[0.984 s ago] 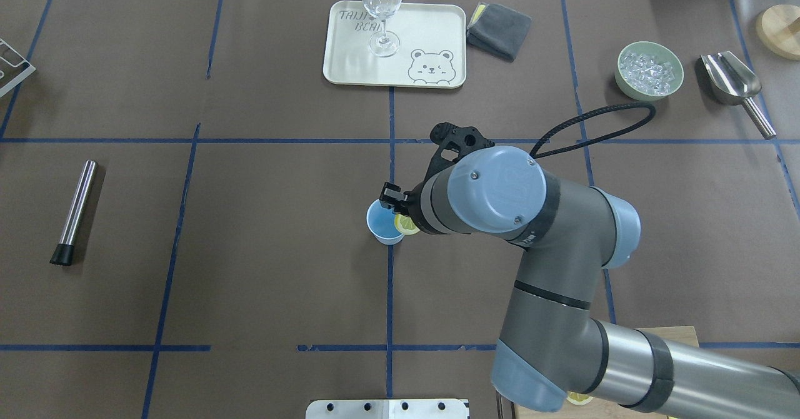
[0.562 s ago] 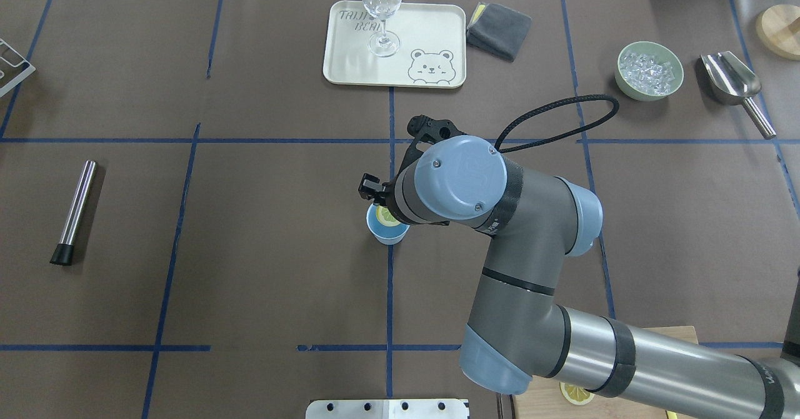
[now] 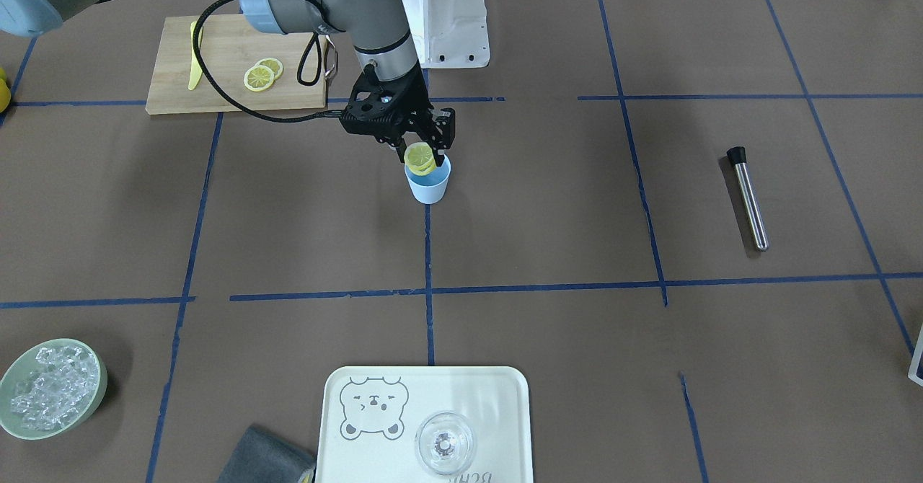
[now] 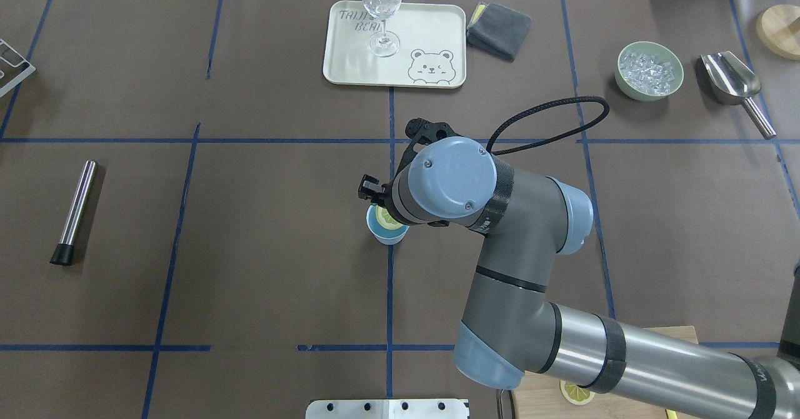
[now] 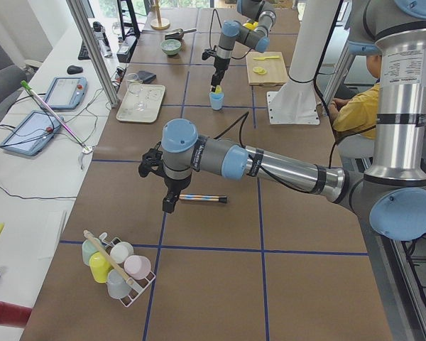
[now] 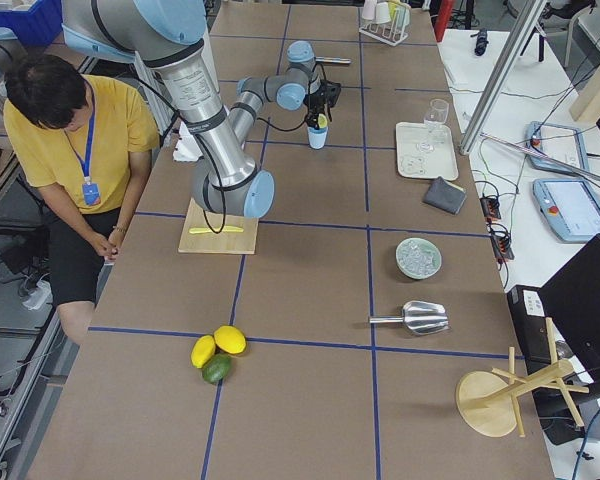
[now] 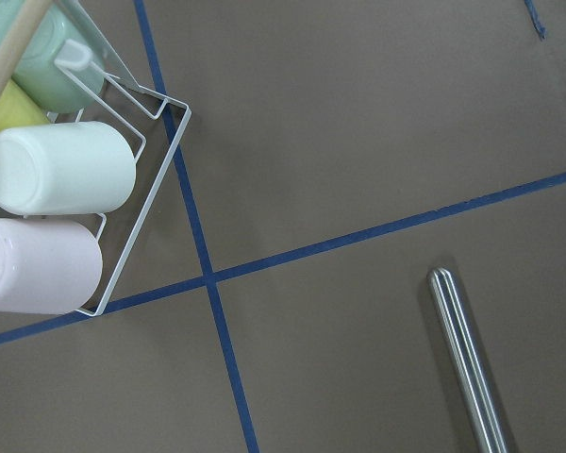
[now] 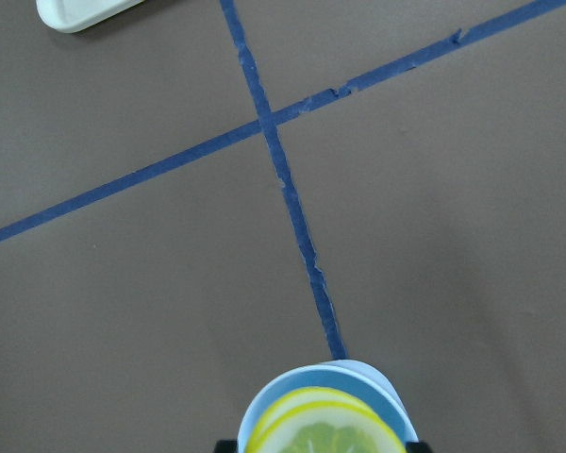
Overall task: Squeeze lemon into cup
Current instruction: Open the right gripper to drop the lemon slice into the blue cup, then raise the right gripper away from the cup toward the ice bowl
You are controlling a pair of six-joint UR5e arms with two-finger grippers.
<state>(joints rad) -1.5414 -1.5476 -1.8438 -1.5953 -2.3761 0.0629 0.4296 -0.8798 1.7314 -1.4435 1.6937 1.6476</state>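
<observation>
Robotics lab — tape-gridded table, tablets.

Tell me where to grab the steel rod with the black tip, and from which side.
Take the steel rod at mid-shaft, coming straight down from above and closing across its narrow width. It lies flat on the table with both long sides free.
</observation>
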